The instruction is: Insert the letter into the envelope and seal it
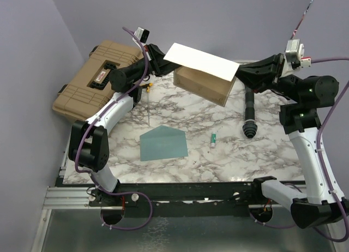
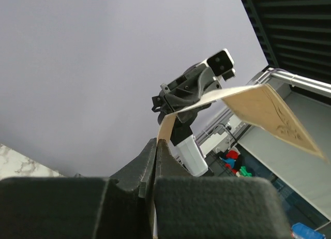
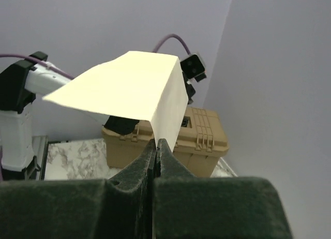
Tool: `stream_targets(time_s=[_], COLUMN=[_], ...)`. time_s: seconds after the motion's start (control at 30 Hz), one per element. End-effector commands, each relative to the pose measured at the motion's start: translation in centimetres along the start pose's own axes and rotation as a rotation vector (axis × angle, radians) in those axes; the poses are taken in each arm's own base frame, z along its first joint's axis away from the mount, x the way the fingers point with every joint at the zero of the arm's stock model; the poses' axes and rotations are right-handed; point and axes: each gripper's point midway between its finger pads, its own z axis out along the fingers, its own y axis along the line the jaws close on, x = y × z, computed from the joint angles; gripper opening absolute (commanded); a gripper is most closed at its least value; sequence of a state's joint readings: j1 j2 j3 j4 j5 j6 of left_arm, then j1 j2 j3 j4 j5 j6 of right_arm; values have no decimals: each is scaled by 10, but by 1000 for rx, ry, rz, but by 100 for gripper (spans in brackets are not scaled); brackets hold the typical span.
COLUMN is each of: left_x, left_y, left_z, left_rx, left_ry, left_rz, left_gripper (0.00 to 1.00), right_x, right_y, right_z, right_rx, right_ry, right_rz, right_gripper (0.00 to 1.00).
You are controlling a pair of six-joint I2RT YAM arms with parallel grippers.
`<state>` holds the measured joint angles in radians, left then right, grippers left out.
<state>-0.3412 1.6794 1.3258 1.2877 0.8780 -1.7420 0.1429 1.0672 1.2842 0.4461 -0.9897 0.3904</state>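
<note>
Left gripper [image 1: 158, 59] and right gripper [image 1: 240, 73] both clamped on the letter [image 1: 202, 61] — held aloft at 12 o'clock, folded. Envelope [image 1: 162, 144] flat on desk [image 1: 234, 154], 6 o'clock of it. Risk: arms pull apart — paper tears or slips.

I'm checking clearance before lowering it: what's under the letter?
Only bare table sits beneath the letter. The letter's own folded part hangs down above it.
</note>
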Motion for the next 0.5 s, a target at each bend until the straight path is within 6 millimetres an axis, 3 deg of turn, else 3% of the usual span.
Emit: stream_targets(time_s=[0.0,0.2,0.47], left_x=[-7,0,5], left_y=[-26,-21,-13], left_z=[5,10,9], left_rx=[64,66,52], left_ry=[-40,-5,31], left_rz=[31,-12,-27], left_gripper=[0,0,0], right_x=[1,9,9], right_y=[25,16,-22], right_z=[-4,-1,3], right_rx=[-160,-158,29], right_ry=[88,103,45], right_rz=[-110,-114,-160], right_gripper=[1,1,1])
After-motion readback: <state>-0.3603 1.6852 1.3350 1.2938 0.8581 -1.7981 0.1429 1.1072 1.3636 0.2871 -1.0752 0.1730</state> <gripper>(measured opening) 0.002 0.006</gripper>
